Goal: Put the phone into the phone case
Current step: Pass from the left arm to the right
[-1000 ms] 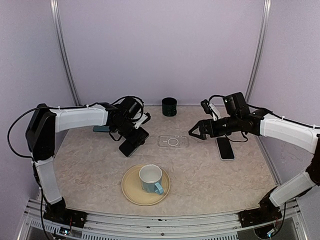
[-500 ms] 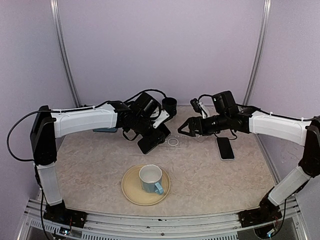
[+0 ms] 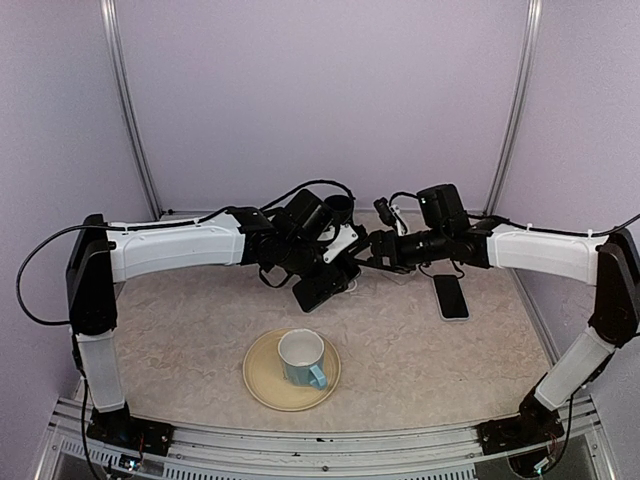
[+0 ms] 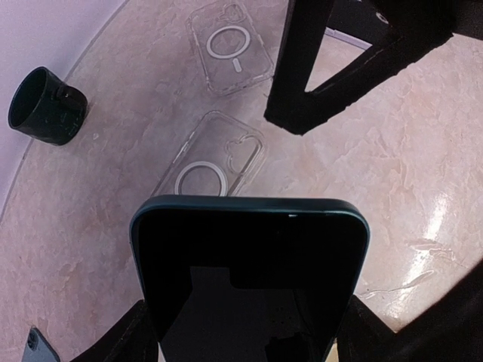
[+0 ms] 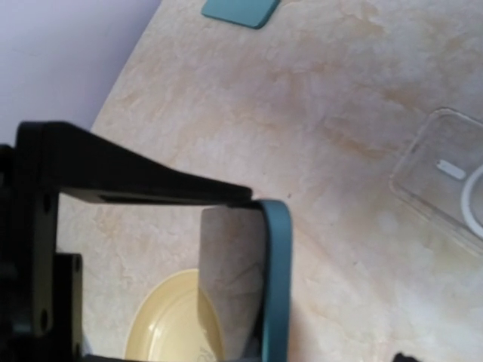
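Phone (image 4: 249, 264): clamped by its sides in the left gripper (image 4: 245, 335), held off the table near its middle.
Right gripper (image 3: 370, 256): jaws apart, one fingertip at the phone's corner.
Count: two phones, the second phone (image 3: 451, 296) lying flat at right; two clear cases, near case (image 4: 213, 162) and far case (image 4: 230, 47).
Look: teal rim, dark blank screen.

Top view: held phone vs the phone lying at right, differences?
Held phone is gripped by the left gripper, tilted above the table; table phone lies flat, untouched. Held phone has a teal edge; table phone's edge looks pale. Both show dark screens.
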